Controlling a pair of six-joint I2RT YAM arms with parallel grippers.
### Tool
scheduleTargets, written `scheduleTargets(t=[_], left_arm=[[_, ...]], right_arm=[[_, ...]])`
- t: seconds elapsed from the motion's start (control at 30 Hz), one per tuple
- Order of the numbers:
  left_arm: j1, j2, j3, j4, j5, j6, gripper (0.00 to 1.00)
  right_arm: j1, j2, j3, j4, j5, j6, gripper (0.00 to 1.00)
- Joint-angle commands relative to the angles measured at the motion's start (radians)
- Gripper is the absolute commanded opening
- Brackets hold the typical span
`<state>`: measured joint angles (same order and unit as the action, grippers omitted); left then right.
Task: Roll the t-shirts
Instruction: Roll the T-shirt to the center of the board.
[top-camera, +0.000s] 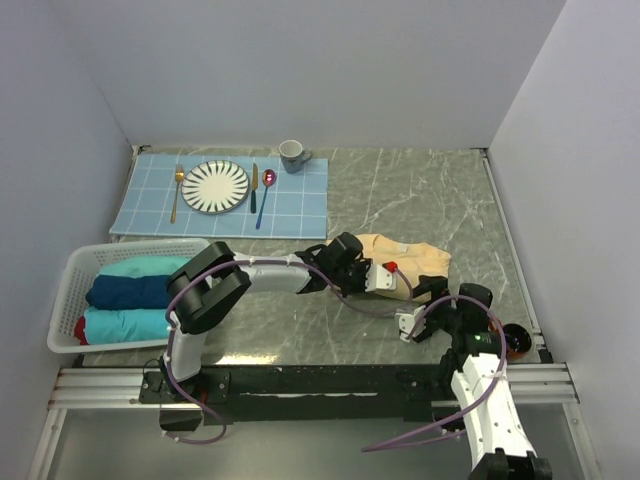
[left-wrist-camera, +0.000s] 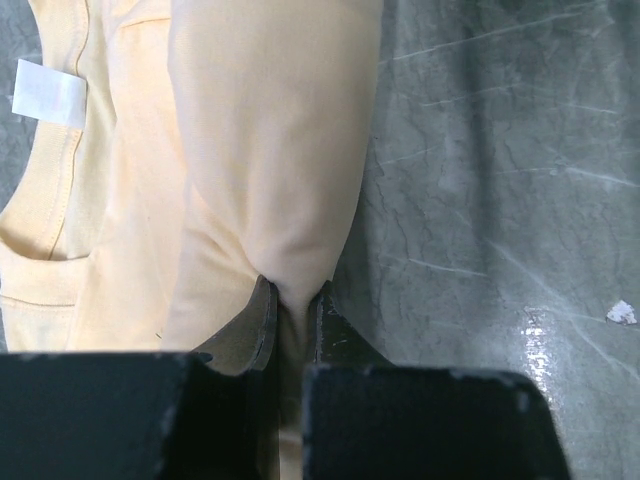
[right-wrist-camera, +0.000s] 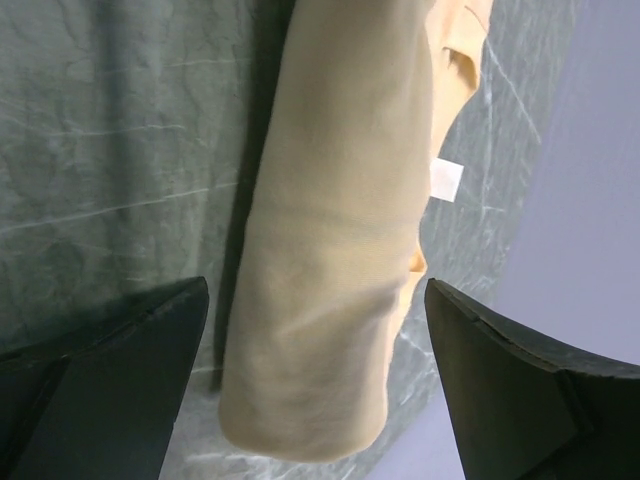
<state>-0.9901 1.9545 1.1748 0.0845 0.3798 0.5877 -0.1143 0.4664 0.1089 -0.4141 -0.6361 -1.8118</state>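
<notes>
A pale yellow-cream t-shirt (top-camera: 415, 258) lies partly rolled on the marble table right of centre. In the left wrist view its roll (left-wrist-camera: 275, 150) runs up the frame, with the flat collar and white neck label (left-wrist-camera: 45, 93) to the left. My left gripper (left-wrist-camera: 295, 295) is shut on a pinch of the roll's near edge; in the top view it (top-camera: 398, 282) is at the shirt's front side. My right gripper (right-wrist-camera: 315, 300) is open, one finger on each side of the roll's end (right-wrist-camera: 330, 250), not touching it. It (top-camera: 425, 302) sits just in front of the shirt.
A white basket (top-camera: 70, 270) at the left holds rolled teal, navy and red cloths (top-camera: 130, 292). A blue placemat (top-camera: 300, 205) at the back carries a plate (top-camera: 215, 186), cutlery and a mug (top-camera: 292, 155). A small dark red object (top-camera: 517, 341) sits by the right arm.
</notes>
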Motion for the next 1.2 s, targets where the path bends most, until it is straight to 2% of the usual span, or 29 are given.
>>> scheduleTargets(t=[0.0,0.1,0.17,0.27,0.3,0.37,0.4,0.5,0.63,0.8,0.93,1.07,1.17], left_arm=[[-0.005,0.007,-0.003,-0.081,0.125,-0.003,0.05],[-0.004,0.023,0.017,-0.081,0.139,0.001,0.05],[-0.004,0.03,0.025,-0.081,0.139,0.006,0.05],[-0.004,0.035,0.028,-0.081,0.134,0.008,0.05],[-0.002,0.034,0.028,-0.106,0.134,0.006,0.05],[-0.002,0.03,0.028,-0.115,0.131,0.012,0.06],[-0.002,0.03,0.029,-0.127,0.128,0.011,0.06],[0.007,0.026,0.051,-0.178,0.11,0.008,0.07],[0.047,0.012,0.089,-0.27,0.081,0.024,0.12],[0.091,-0.049,0.037,-0.313,0.073,0.125,0.17],[0.09,-0.062,-0.016,-0.292,0.073,0.173,0.24],[0.088,-0.031,-0.021,-0.292,0.053,0.187,0.25],[0.113,-0.029,0.015,-0.377,0.057,0.199,0.18]], right_arm=[[0.007,0.02,-0.087,0.0,0.09,-0.013,1.0],[0.021,0.06,-0.107,0.047,0.098,-0.046,0.99],[0.027,0.113,-0.106,0.064,0.114,-0.047,0.94],[0.038,0.188,-0.091,0.069,0.141,-0.046,0.73],[0.039,0.205,-0.084,0.069,0.144,-0.034,0.61],[0.053,0.251,-0.057,0.058,0.159,-0.024,0.52],[0.064,0.27,-0.046,0.057,0.168,0.008,0.41],[0.09,0.362,0.037,0.003,0.202,0.107,0.22],[0.079,0.507,0.213,-0.124,0.219,0.219,0.14],[0.059,0.543,0.304,-0.248,0.179,0.293,0.13],[0.061,0.667,0.376,-0.284,0.155,0.4,0.12],[0.035,0.784,0.449,-0.343,0.128,0.465,0.12],[-0.007,0.833,0.497,-0.385,0.119,0.462,0.12]])
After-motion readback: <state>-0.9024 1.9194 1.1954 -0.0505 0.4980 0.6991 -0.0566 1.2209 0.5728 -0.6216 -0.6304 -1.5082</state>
